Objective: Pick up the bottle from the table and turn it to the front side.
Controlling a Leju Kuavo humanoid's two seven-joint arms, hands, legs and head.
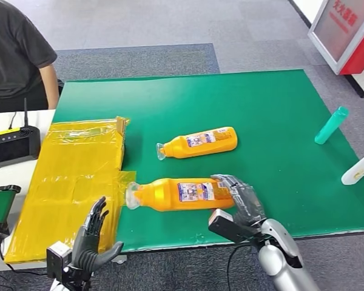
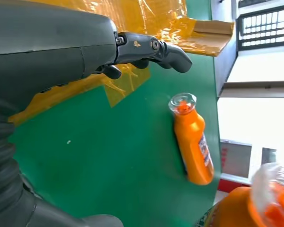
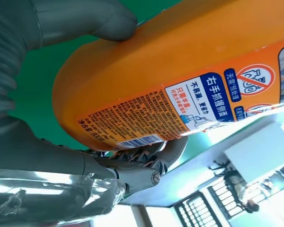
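Green table [image 1: 272, 115], two orange bottles, one lying flat, one held up. Right hand [image 1: 242, 197] has its fingers [image 3: 147, 158] clamped round the near bottle [image 1: 180, 194] at its base, lifting it off the table. Left hand [image 1: 91, 239] waits, fingers apart.

Head view: high, facing forward and down over the green table [image 1: 281, 109].
Left wrist view: close behind the left hand [image 2: 147, 49], turned on its side, low over the table near the yellow sheet [image 2: 162, 19].
Right wrist view: very close behind the right hand [image 3: 133, 161], against the near bottle [image 3: 176, 61].
Shared: near bottle, table.
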